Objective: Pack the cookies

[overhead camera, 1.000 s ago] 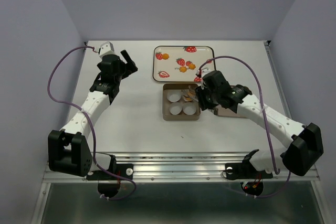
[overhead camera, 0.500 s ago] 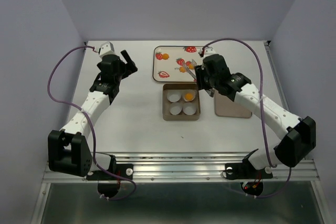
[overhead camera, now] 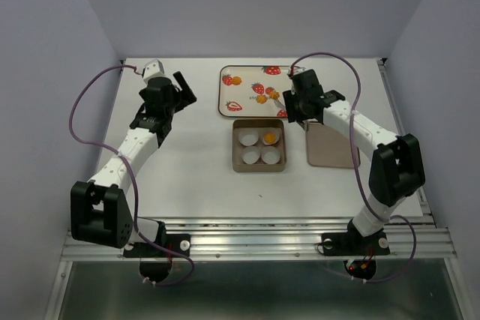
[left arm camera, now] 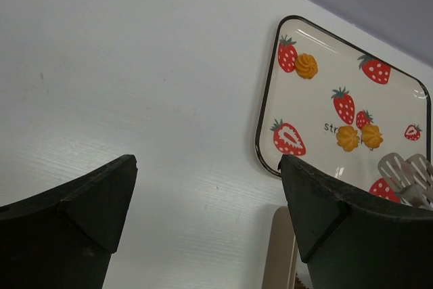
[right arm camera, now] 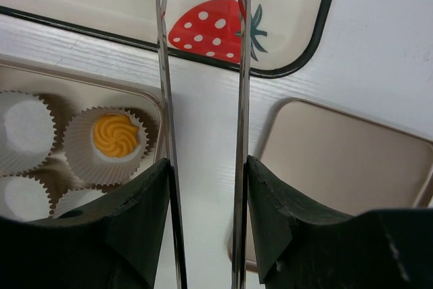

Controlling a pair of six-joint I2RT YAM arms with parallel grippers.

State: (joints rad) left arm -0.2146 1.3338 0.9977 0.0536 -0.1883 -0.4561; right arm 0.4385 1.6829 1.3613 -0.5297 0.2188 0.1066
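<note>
Tan lid [overhead camera: 330, 148] beside box [overhead camera: 259, 168]; tongs [left arm camera: 398, 168] near cookies [left arm camera: 348, 138] on tray [overhead camera: 244, 91].

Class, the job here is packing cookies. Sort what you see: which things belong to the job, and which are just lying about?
Part of the job: cookies, three on the tray, one in a paper cup; box; tongs held by the right gripper.
Lying about: tan lid beside the box; left gripper, open, holding nothing.

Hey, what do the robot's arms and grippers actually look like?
The left arm and right arm have white links, black joints and bases, and a looping purple cable each. The left gripper and right gripper have chunky black wedge-shaped fingers.
</note>
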